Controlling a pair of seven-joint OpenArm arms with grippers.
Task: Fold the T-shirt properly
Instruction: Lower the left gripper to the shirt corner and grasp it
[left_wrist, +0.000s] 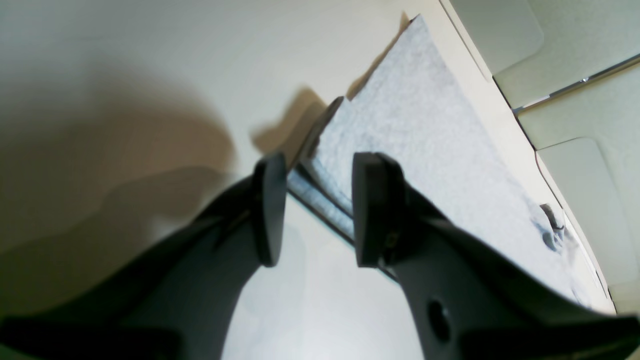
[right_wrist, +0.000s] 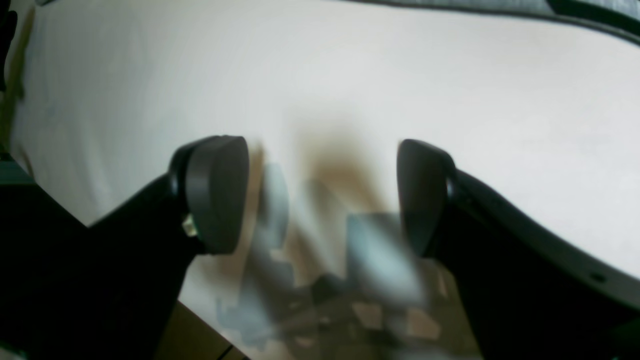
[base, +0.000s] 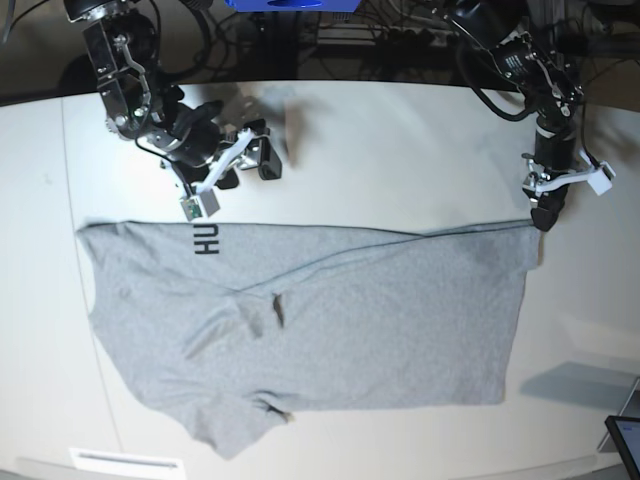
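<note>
The grey T-shirt (base: 380, 320) lies spread on the white table (base: 400, 150), its top part folded down along a straight edge, with black lettering (base: 207, 240) showing at the upper left. My left gripper (base: 543, 218) points down at the shirt's upper right corner. In the left wrist view that gripper (left_wrist: 320, 210) is open, and the T-shirt (left_wrist: 425, 125) shows its hem in the gap between the fingers. My right gripper (base: 262, 150) hovers over bare table beyond the lettered end. It is open (right_wrist: 320, 200) and holds nothing. A strip of the T-shirt (right_wrist: 500, 5) crosses the top edge of that view.
The table's edge (left_wrist: 505, 120) runs close beside the shirt in the left wrist view, with pale floor (left_wrist: 575, 165) beyond it. A dark tablet corner (base: 625, 440) sits at the front right. A white label strip (base: 125, 460) lies at the front left. Cables (base: 380, 30) crowd the back.
</note>
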